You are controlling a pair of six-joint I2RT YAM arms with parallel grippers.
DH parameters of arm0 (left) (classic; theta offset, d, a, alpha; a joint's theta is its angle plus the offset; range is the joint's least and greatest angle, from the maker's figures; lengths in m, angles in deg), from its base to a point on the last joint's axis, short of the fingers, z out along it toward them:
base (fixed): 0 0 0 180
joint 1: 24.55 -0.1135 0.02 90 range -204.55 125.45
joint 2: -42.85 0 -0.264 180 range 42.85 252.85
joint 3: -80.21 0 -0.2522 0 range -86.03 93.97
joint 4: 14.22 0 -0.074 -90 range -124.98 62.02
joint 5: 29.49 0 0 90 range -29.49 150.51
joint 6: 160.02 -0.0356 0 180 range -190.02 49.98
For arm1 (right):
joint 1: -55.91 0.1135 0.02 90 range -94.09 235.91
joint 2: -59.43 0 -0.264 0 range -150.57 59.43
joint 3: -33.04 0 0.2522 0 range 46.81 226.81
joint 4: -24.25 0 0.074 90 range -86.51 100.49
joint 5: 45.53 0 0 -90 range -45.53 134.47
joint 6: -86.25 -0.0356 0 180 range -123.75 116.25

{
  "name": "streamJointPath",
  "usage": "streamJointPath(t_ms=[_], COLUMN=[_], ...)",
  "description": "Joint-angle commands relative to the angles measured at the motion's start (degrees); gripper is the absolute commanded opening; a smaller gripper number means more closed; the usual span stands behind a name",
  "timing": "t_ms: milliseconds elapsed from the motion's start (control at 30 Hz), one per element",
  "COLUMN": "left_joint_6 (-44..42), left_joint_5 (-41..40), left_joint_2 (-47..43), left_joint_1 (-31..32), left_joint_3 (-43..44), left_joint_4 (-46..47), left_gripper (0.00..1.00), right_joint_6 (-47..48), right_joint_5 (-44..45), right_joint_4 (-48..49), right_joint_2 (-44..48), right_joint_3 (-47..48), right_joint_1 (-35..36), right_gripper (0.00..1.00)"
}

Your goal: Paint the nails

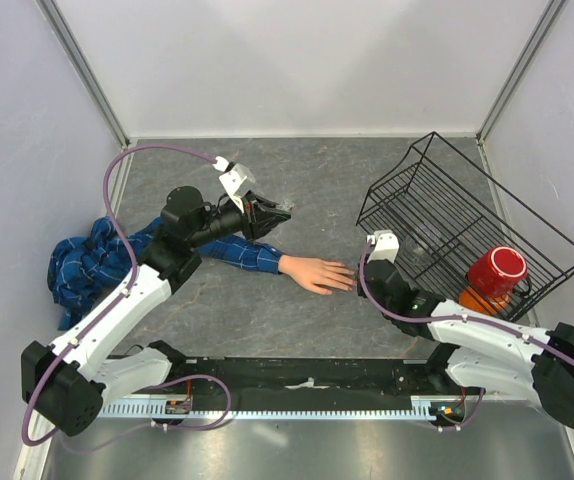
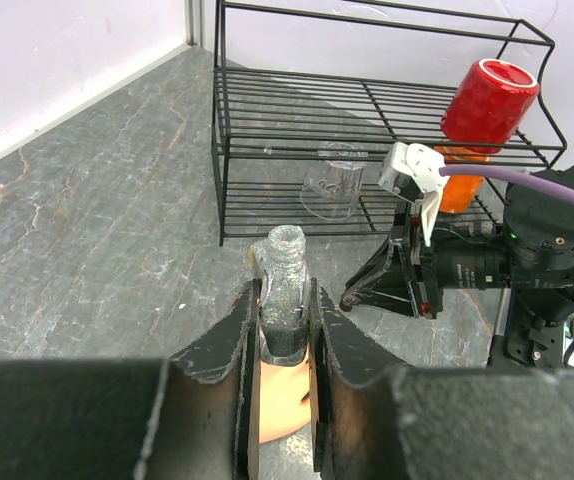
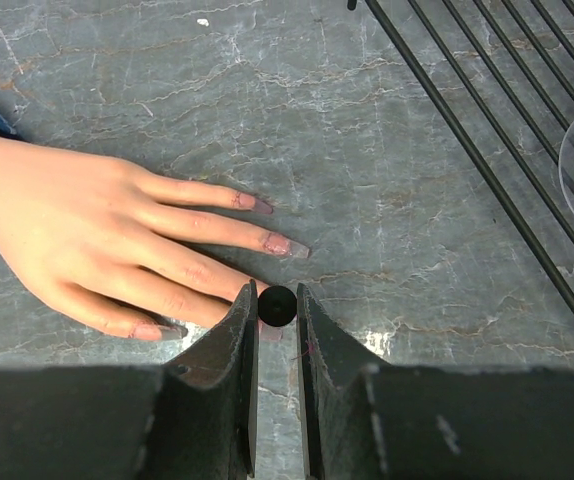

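Note:
The pale mannequin hand (image 1: 317,273) (image 3: 87,230) lies palm down on the grey table, its blue plaid sleeve (image 1: 217,250) running left. Its nails (image 3: 287,245) look pinkish and glossy. My right gripper (image 3: 277,300) (image 1: 365,272) is shut on a small round black brush cap (image 3: 277,305), seen end-on just over a middle fingertip; the brush is hidden beneath it. My left gripper (image 2: 287,300) (image 1: 272,212) hovers above the wrist, shut on an uncapped glittery polish bottle (image 2: 285,290) held upright.
A black wire rack (image 1: 467,220) (image 2: 367,110) sits tilted at the right, holding a red cup (image 1: 495,272), an orange object (image 1: 477,300) and a clear glass (image 2: 332,180). Bunched plaid cloth (image 1: 87,260) lies at the left wall.

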Motion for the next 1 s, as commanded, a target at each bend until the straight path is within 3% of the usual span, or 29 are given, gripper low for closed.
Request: streamJointPath(t_ms=[0, 967], left_joint_6=[1.54, 2.24], left_joint_5=[1.55, 2.86], left_joint_2=[0.11, 0.47], left_joint_1=[-0.36, -0.71], left_joint_3=[1.16, 1.33], left_joint_4=[3.07, 3.07], left_gripper=[0.02, 0.02], right_joint_6=[0.65, 1.00], right_joint_5=[0.63, -2.09], right_joint_4=[3.28, 4.43], right_joint_2=[-1.05, -3.77], right_joint_3=[-0.15, 0.38], right_joint_1=[-0.57, -1.54], right_gripper=[0.00, 0.00])
